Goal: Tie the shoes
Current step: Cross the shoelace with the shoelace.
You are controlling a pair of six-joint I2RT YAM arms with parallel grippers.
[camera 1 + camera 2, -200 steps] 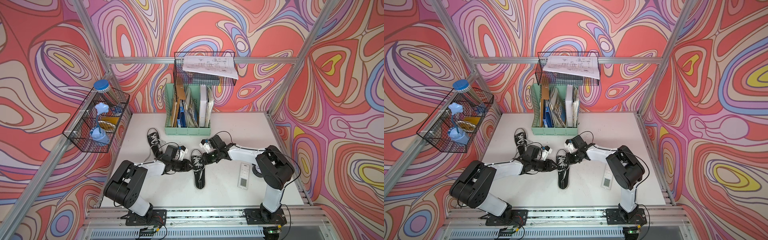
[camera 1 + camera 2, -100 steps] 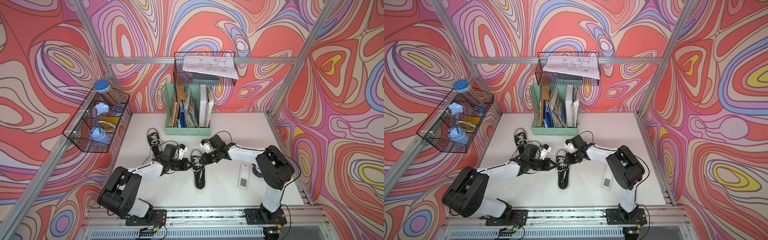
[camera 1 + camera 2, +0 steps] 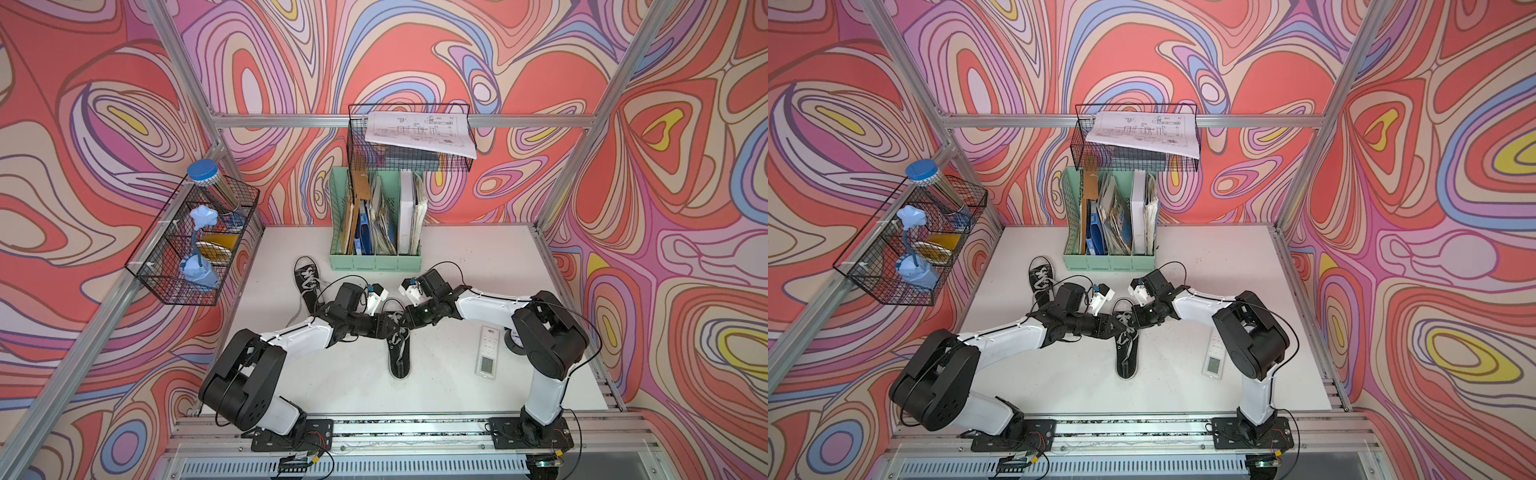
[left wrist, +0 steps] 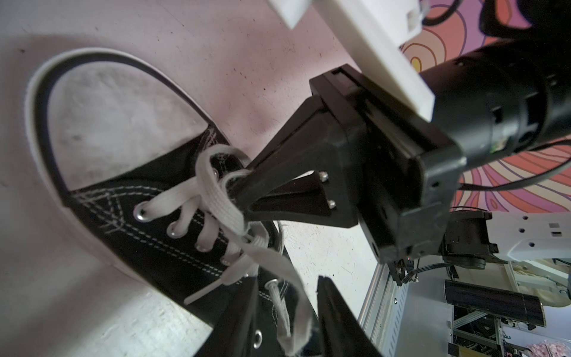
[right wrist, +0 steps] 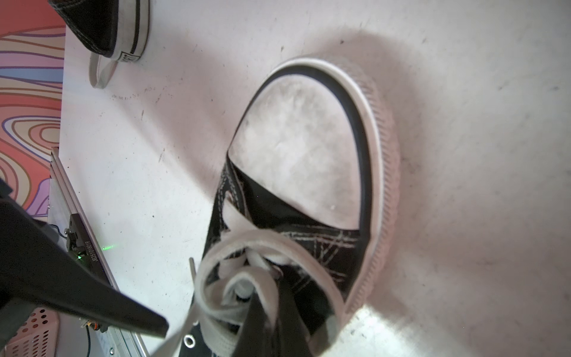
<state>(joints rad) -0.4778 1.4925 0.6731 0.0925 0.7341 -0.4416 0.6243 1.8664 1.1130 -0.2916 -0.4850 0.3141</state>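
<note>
Near shoe [image 3: 400, 353]: centre of table [image 3: 449, 395].
Far shoe [image 3: 305, 277]: behind it to the left, near the file rack [image 3: 376, 262].
Right gripper [image 4: 244, 194]: clenched, pinching a lace loop [image 4: 213, 185] by the toe cap [image 4: 117, 108].
Left gripper [image 4: 287, 279]: fingers [image 4: 238, 324] parted, a lace strand [image 4: 278, 267] hanging between them.

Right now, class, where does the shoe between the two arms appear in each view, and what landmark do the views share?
Top view: shoe mid-table, between the arms.
Top view: shoe in the same place.
Left wrist: close up, eyelets showing, beside the right fingers.
Right wrist: close up, toe cap centred.
Shared landmark: its white lace, looped above the eyelets.
</note>
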